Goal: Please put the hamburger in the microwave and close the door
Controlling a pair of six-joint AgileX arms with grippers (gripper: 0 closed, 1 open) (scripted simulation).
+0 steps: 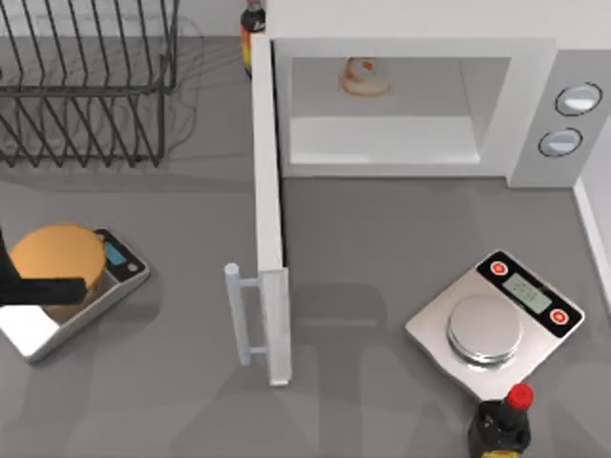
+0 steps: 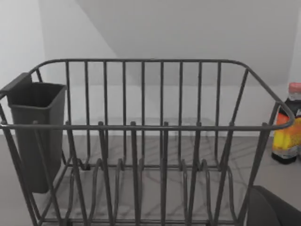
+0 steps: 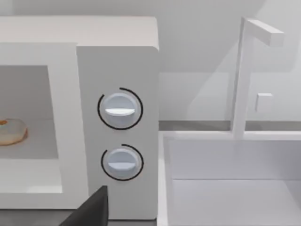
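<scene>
hamburger (image 1: 365, 77): inside microwave (image 1: 535, 105) cavity, far from both end effectors
door (image 1: 268, 210): wide open
end effectors: finger state cannot tell

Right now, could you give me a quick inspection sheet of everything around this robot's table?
Surface: grey tabletop, bare at its middle.
Job's things: small tan-orange hamburger lies inside the large white boxy microwave; its tall white door with bar handle stands wide open.
Clutter: dark wire dish rack at far left; silver scale carrying a flat orange disc at left; silver scale with empty round plate at right; dark red-capped bottle at the near edge; another bottle beside the rack.
Grippers: dark left arm part over the left scale; a dark fingertip visible in each wrist view.
Cables: nothing seen.
Surroundings: white sink with faucet right of the microwave.
</scene>
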